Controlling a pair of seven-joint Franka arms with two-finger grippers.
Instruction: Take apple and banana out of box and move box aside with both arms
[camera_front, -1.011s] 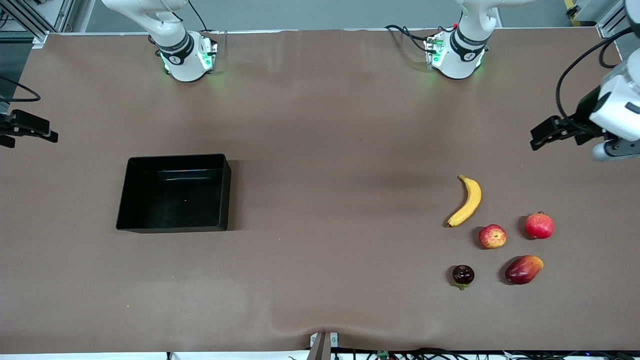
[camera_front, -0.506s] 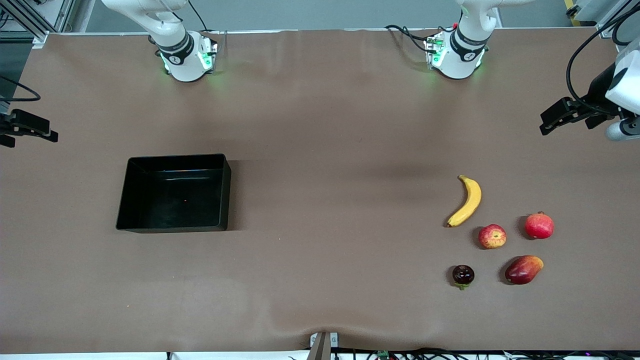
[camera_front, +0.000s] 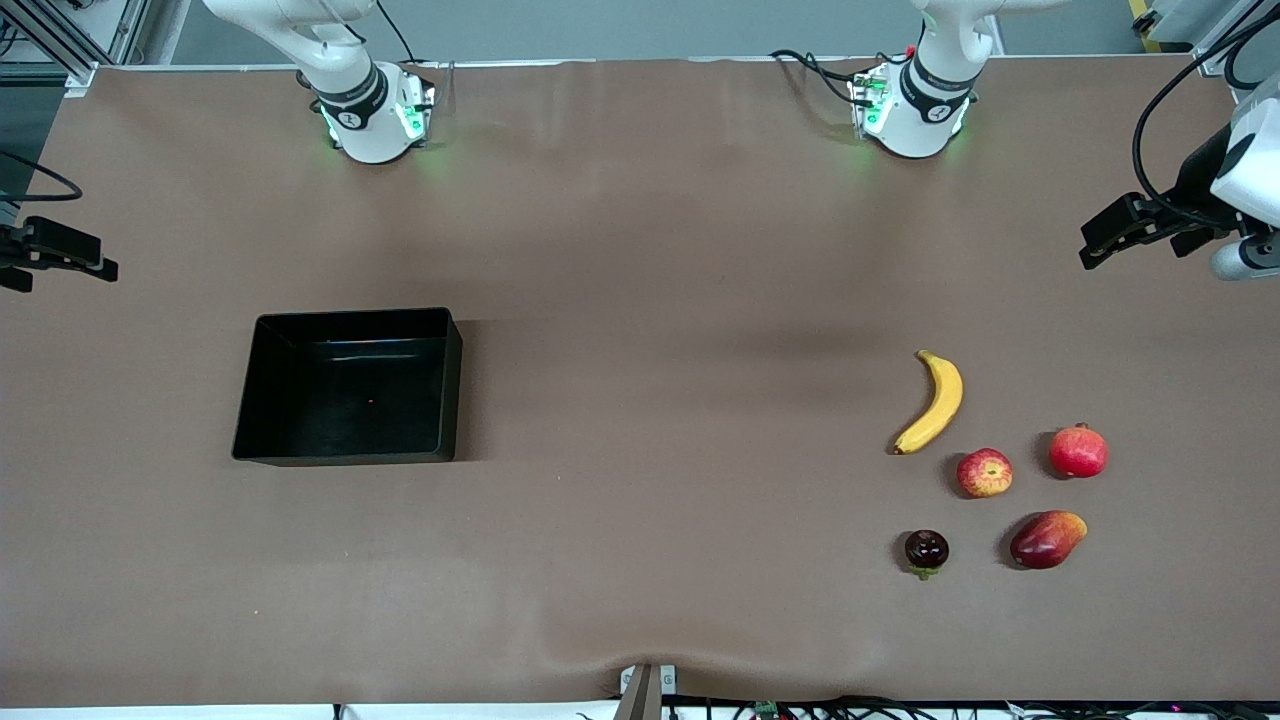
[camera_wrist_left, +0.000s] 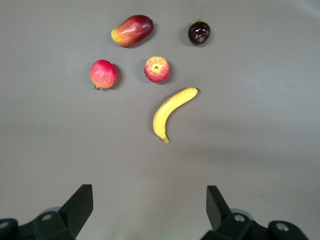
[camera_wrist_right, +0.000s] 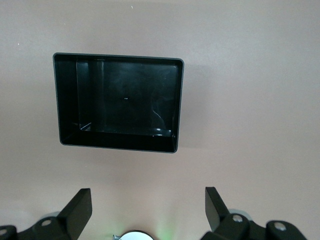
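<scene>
From the front camera you see the black box (camera_front: 347, 385) sitting open-topped on the brown table (camera_front: 640, 300) toward the right arm's end, with nothing in it, and the fruit grouped well apart from it toward the left arm's end. The banana (camera_front: 934, 402) lies farthest from the camera in that group, with the apple (camera_front: 985, 472) just beside its lower tip and a little nearer; the red crowned fruit (camera_front: 1078, 451) sits beside the apple toward the left arm's end, and the dark round fruit (camera_front: 926, 551) and the mango (camera_front: 1047, 539) lie nearest the camera. The left gripper (camera_front: 1100, 240) hangs in the air at the table's edge on the left arm's end, and the right gripper (camera_front: 60, 262) hangs at the edge on the right arm's end (only its dark tip shows). In the left wrist view you look down on all five fruits: banana (camera_wrist_left: 171, 112), apple (camera_wrist_left: 157, 69), crowned fruit (camera_wrist_left: 103, 74), mango (camera_wrist_left: 132, 30) and dark fruit (camera_wrist_left: 199, 32), none touching another, with the left gripper (camera_wrist_left: 150, 207) spread wide and gripping nothing. In the right wrist view the box (camera_wrist_right: 119, 101) lies squarely below, its glossy floor bare, and the right gripper (camera_wrist_right: 148, 207) likewise stands wide apart with nothing between its fingers.
</scene>
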